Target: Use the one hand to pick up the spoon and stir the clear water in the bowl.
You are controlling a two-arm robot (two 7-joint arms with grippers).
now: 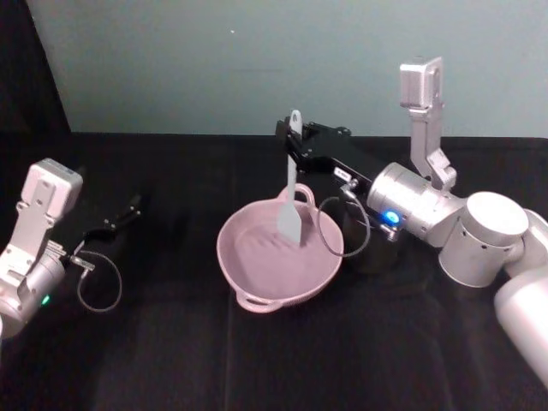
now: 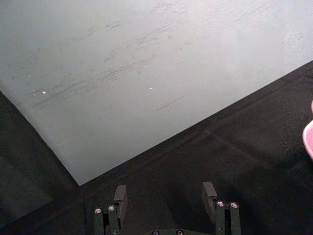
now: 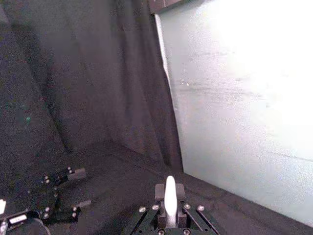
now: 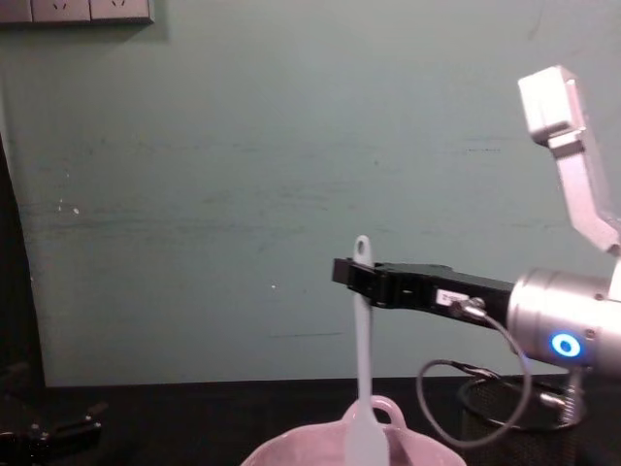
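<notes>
My right gripper (image 1: 293, 142) is shut on the white spoon (image 1: 291, 184) near its handle end, holding it upright over the pink bowl (image 1: 248, 272). The spoon's flat head (image 1: 288, 224) dips into the bowl's far half. From the chest view, the spoon (image 4: 362, 340) hangs straight down from the right gripper (image 4: 354, 277) into the bowl (image 4: 291, 450). The right wrist view shows the spoon's handle tip (image 3: 169, 193) between the fingers. The clear water cannot be made out against the glaze. My left gripper (image 1: 128, 210) rests open at the left of the table, its fingertips (image 2: 120, 195) apart.
A black wire-mesh cup (image 1: 377, 248) stands just right of the bowl, under my right wrist. Black cloth (image 1: 257, 360) covers the table, and a pale green wall (image 1: 231, 60) rises behind. A cable loop (image 1: 98, 282) hangs by the left wrist.
</notes>
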